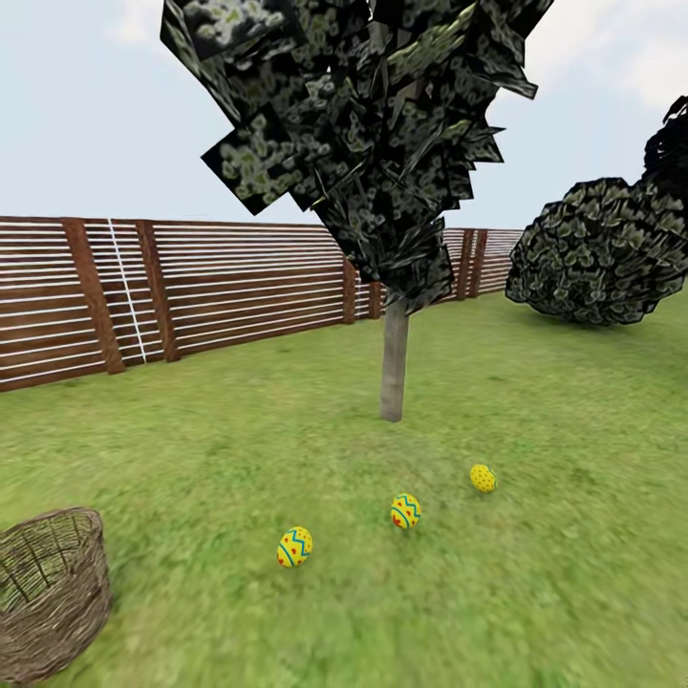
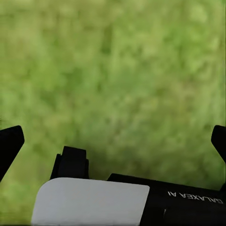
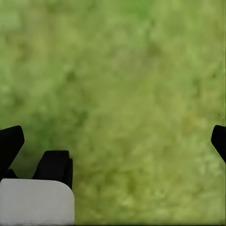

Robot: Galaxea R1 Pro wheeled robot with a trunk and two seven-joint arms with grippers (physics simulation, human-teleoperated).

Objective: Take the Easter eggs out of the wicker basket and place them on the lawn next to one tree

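Both pincers, left (image 2: 113, 141) and right (image 3: 113, 141), are spread over bare lawn (image 3: 122, 70), nothing grasped; the eggs (image 1: 405, 510) by the tree (image 1: 393, 368) should be left undisturbed.

A fenced garden is shown: a lawn (image 1: 239, 440), a tree (image 1: 393, 368), a bush (image 1: 597, 253) and a slatted wooden fence (image 1: 210, 287).

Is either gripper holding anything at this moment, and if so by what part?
Nothing is held: the left gripper and right gripper are open over bare lawn.

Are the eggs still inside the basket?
No, out. All three Easter eggs lie on the lawn near the tree; the wicker basket looks empty.
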